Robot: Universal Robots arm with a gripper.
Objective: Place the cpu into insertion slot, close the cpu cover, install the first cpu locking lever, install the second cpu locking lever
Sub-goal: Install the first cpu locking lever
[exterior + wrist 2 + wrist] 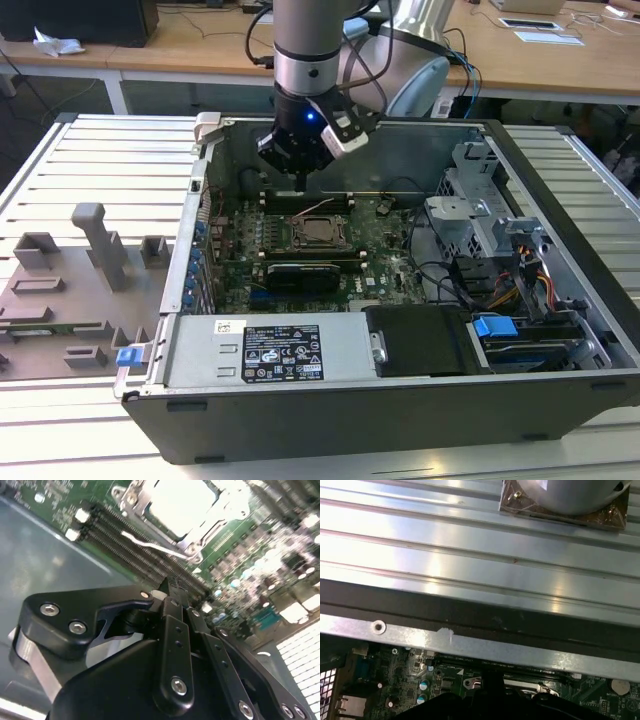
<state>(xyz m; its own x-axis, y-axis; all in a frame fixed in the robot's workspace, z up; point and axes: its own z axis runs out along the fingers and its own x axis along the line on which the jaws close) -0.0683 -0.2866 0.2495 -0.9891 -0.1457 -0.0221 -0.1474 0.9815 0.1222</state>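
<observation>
Gripper over board, cpu seated, cover prob. down.

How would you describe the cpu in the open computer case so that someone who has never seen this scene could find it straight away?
Start at the open computer case and look down at the green motherboard on its floor. Near the board's middle, just below the gripper, sits the cpu, a small flat square with a silvery-tan metal top inside a metal-rimmed socket. The neighbouring slots are long, narrow and black.

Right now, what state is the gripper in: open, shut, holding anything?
Gripper: shut, fingers together, nothing held, above the motherboard just behind the insertion slot.
</observation>
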